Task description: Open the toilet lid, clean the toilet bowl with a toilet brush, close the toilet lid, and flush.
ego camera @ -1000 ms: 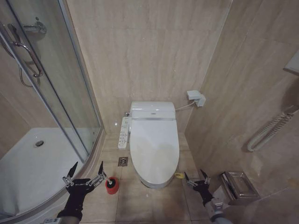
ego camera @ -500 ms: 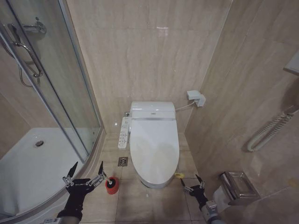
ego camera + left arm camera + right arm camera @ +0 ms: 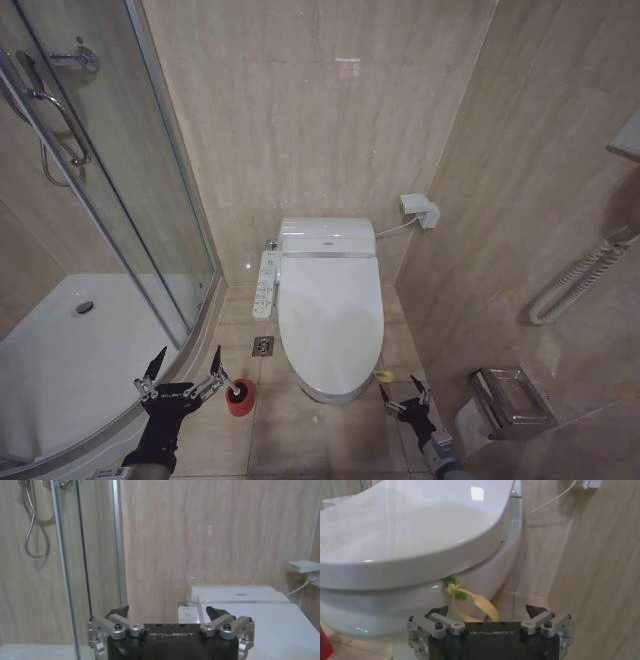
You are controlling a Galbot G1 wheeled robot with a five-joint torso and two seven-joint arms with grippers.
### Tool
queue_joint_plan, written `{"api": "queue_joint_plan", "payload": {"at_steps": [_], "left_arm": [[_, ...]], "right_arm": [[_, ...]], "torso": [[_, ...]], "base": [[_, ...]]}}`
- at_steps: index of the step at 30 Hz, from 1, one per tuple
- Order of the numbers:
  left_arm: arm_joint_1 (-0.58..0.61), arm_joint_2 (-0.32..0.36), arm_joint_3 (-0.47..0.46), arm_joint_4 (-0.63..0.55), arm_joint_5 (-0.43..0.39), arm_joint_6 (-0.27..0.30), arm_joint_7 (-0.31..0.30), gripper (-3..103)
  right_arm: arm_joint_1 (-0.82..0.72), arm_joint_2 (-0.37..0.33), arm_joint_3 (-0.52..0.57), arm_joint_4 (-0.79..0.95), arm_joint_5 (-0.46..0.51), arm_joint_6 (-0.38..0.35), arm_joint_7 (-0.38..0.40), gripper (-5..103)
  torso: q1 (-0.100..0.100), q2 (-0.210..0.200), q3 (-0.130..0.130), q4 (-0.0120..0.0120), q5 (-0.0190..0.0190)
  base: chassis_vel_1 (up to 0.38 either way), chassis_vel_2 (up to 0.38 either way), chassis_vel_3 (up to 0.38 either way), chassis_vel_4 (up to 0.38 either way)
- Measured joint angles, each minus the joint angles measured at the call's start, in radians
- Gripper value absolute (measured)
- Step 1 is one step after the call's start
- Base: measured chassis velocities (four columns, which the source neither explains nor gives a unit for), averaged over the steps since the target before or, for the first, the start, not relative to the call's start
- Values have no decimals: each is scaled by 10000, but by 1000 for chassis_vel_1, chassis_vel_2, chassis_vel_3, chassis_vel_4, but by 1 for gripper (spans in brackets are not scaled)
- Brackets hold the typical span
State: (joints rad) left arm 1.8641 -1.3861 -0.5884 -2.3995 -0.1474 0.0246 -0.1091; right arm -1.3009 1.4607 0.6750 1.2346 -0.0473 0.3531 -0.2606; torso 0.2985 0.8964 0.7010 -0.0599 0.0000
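The toilet lid (image 3: 330,310) lies shut over the toilet bowl (image 3: 380,611), white and glossy. A yellow-green strap (image 3: 384,376) hangs from the lid's front right edge. My right gripper (image 3: 405,402) is open, low by the floor just right of the strap. In the right wrist view the strap (image 3: 457,591) dangles just beyond the open right gripper (image 3: 486,610), under the lid (image 3: 410,528). The toilet brush (image 3: 234,385) stands in its red holder (image 3: 239,400) on the floor left of the toilet. My left gripper (image 3: 182,372) hangs open just left of it.
A glass shower door (image 3: 150,200) and white shower tray (image 3: 70,350) fill the left. A button panel (image 3: 265,283) sits at the toilet's left side, a floor drain (image 3: 263,346) below it. A metal paper holder (image 3: 510,400) projects from the right wall.
My right gripper has moved left and closer to the toilet's front, toward the strap. The left gripper, brush and lid have not moved.
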Motion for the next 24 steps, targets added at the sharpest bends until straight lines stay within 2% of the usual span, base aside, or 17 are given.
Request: {"api": "queue_joint_plan", "payload": {"at_steps": [24], "left_arm": [[1, 0, 0, 0, 0, 0, 0, 100]], "right_arm": [[1425, -127, 217, -1750, -432, 179, 221, 100]], "torso": [[0, 0, 0, 0, -1]], "base": [[0, 0, 0, 0]]}}
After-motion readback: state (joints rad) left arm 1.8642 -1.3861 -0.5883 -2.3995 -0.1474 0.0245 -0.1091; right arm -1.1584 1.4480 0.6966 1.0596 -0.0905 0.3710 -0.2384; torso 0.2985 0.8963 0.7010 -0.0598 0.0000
